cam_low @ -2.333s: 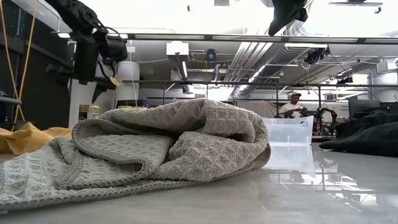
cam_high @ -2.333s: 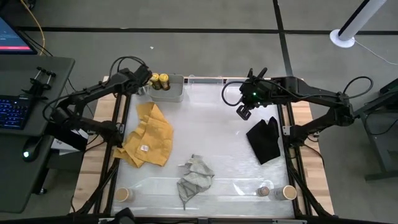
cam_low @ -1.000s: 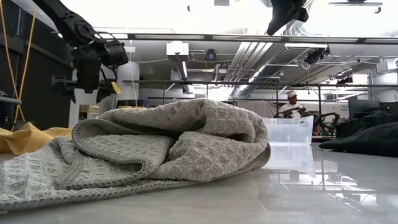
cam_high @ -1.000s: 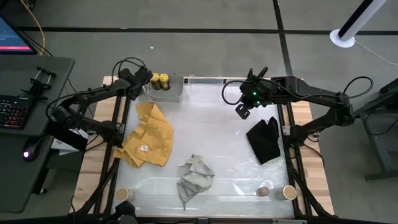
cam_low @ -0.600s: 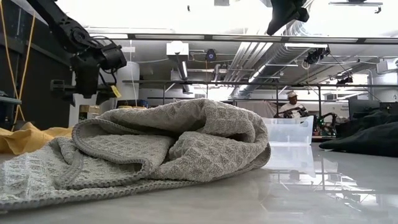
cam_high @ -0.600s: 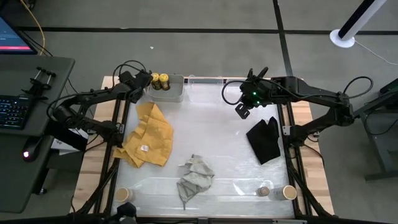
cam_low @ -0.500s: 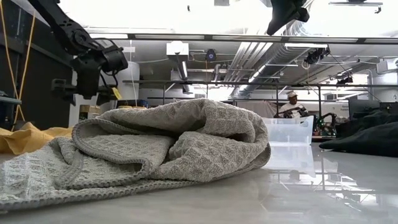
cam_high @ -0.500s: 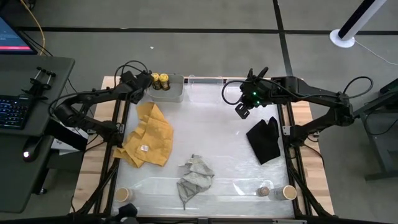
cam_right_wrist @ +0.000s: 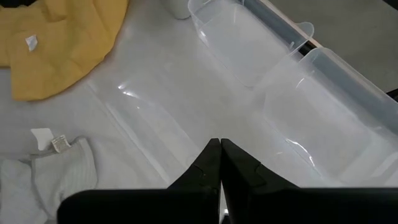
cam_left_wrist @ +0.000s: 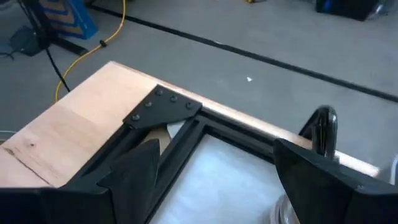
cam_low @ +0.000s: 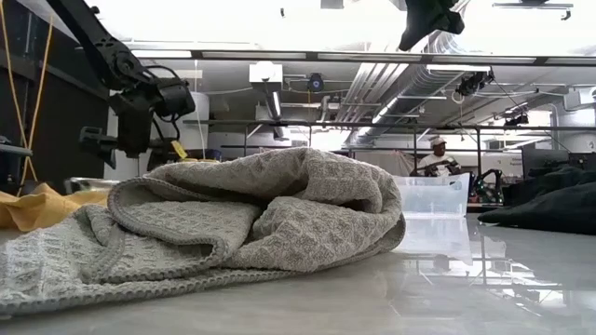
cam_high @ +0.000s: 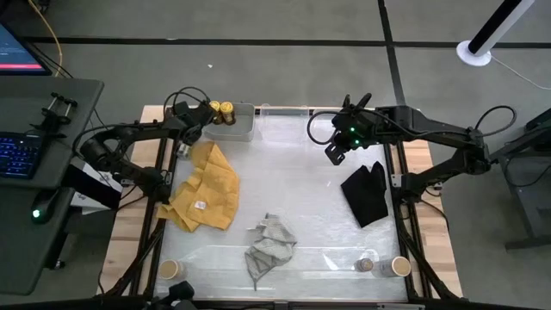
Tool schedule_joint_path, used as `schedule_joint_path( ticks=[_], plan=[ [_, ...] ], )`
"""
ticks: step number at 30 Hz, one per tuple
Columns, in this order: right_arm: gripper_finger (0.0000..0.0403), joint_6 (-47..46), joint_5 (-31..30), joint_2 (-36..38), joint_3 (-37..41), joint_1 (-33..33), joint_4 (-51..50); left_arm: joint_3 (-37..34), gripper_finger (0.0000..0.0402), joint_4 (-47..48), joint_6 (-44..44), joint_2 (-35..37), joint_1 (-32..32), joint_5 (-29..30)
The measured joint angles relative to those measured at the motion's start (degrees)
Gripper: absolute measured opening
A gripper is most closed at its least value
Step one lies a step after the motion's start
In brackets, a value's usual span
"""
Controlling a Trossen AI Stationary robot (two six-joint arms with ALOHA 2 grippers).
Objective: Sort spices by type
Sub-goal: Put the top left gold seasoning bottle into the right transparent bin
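Robotics lab: exposed ceiling ducts [cam_low: 372,88], monitor [cam_high: 19,47].

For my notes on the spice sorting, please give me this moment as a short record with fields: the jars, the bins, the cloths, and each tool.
dark jars: two with yellow-gold tops, in the grey bin at the far left
tan jars: one at near left, one at near right
small clear jar: near right, beside the tan one
clear bins: far edge, no jars seen inside
cloths: yellow, grey, black
left tool: open, empty, by the far left corner
right tool: shut, empty, above the table
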State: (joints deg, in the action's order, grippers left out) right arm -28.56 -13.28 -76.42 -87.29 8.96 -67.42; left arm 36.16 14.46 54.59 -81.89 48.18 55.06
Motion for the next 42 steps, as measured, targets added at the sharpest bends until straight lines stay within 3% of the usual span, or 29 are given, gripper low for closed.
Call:
schedule_joint_path(
  ticks=[5,9,13,17,23,30,36,42],
  plan=[
    [0.0,-1.0,0.0,0.0,0.0,0.0,0.2,0.1,0.03,1.5,-1.1,0.2,-0.3,-1.2],
    [0.0,-1.1,0.0,0.0,0.0,0.0,0.8,0.3,0.03,4.3,-3.6,2.9,-0.3,-6.2],
    [0.0,-1.1,-0.2,0.0,0.0,0.0,1.7,2.2,0.03,12.3,-8.0,7.7,-0.3,-15.2],
    [0.0,-1.1,-0.2,0.0,0.0,0.0,2.2,5.9,0.03,26.1,-15.4,11.7,-0.4,-25.6],
    [0.0,-1.1,-0.2,0.0,0.0,0.0,2.2,10.6,0.03,43.2,-18.1,17.5,-1.5,-26.4],
    [0.0,-1.2,-0.2,0.0,0.0,0.0,2.5,9.0,0.03,45.2,-23.3,15.9,0.1,-36.9],
    [0.0,-1.2,-0.2,0.0,0.0,0.0,4.3,6.4,0.03,43.3,-21.0,9.9,0.7,-33.2],
    [0.0,-1.4,-0.2,0.0,0.0,0.0,5.3,5.6,0.03,36.4,-21.3,4.7,0.7,-36.6]
  ],
)
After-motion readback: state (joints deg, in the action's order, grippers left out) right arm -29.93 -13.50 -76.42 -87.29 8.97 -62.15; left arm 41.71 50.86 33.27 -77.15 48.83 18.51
